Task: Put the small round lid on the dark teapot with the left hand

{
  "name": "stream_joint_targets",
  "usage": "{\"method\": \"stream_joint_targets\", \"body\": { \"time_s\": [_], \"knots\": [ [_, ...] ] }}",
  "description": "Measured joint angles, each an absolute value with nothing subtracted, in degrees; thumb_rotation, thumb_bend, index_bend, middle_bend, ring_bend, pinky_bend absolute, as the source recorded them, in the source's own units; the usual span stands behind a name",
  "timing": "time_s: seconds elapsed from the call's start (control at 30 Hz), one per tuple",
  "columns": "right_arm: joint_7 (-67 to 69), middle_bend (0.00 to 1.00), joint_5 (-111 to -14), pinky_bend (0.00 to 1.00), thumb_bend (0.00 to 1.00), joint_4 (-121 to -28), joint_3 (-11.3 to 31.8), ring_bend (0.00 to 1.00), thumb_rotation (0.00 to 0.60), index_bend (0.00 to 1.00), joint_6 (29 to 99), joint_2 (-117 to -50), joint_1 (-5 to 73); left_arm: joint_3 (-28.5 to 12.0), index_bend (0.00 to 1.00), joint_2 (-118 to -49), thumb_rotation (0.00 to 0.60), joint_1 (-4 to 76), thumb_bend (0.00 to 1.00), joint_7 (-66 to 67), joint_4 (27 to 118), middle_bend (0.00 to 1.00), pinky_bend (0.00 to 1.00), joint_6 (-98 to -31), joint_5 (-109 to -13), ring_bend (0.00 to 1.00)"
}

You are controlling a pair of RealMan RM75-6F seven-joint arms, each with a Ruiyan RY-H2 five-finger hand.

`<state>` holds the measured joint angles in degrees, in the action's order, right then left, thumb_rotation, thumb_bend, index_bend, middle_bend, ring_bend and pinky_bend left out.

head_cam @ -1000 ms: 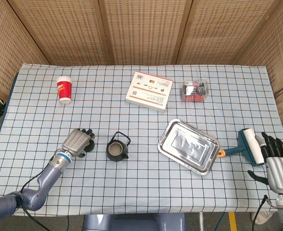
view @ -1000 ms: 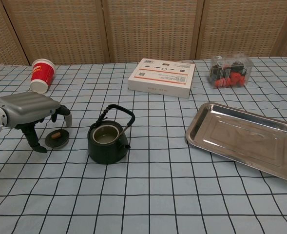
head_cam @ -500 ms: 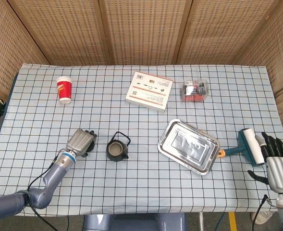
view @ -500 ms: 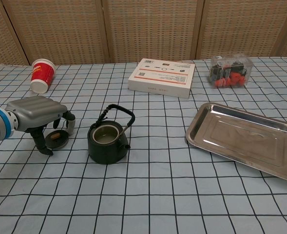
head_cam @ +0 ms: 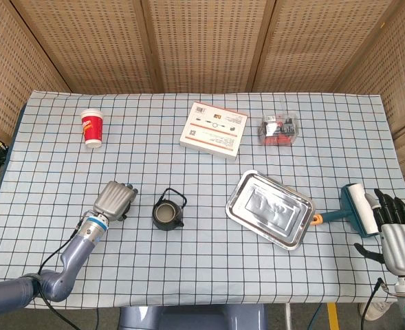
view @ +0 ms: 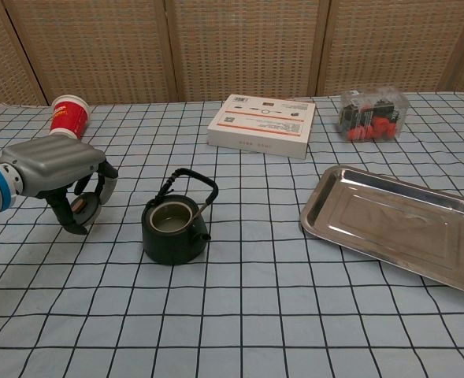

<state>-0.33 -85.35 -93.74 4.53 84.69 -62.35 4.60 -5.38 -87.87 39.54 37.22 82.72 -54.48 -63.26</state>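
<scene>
The dark teapot (head_cam: 168,214) (view: 174,228) stands open-topped on the checked cloth, its handle raised. My left hand (head_cam: 114,199) (view: 58,177) is just left of it, knuckles up. Beneath the palm it pinches the small round lid (view: 84,206), which is tilted and lifted off the cloth. From the head view the hand covers the lid. My right hand (head_cam: 398,234) hangs at the table's right front corner with its fingers spread, holding nothing.
A red paper cup (head_cam: 92,128) (view: 66,120) stands at the back left. A white box (head_cam: 214,130) (view: 261,124) and a clear box of red items (head_cam: 279,130) (view: 372,114) lie at the back. A steel tray (head_cam: 269,208) (view: 397,223) sits right of the teapot, and a lint roller (head_cam: 357,210) beside my right hand.
My left hand closed its fingers around the lid on the cloth and has now raised it, tilted, off the surface. The right hand has not moved.
</scene>
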Motion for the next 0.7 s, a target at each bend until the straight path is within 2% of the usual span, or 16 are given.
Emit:
{"method": "stream_joint_targets", "body": {
  "time_s": [0.43,0.7],
  "knots": [
    [0.17,0.0,-85.63,0.0,0.0,-94.29,4.43,0.0,0.6,0.0,85.0,-61.94,4.46,-6.24,0.52,-81.81,0.6,40.44,0.1,40.01,96.11,0.45,0.56,-57.95,-65.79,0.51],
    [1.02,0.0,-85.58,0.0,0.0,-94.29,4.53,0.0,0.6,0.0,85.18,-61.58,4.36,-7.18,0.52,-83.6,0.6,43.31,0.1,46.17,99.62,0.45,0.56,-58.25,-62.41,0.51]
  ]
}}
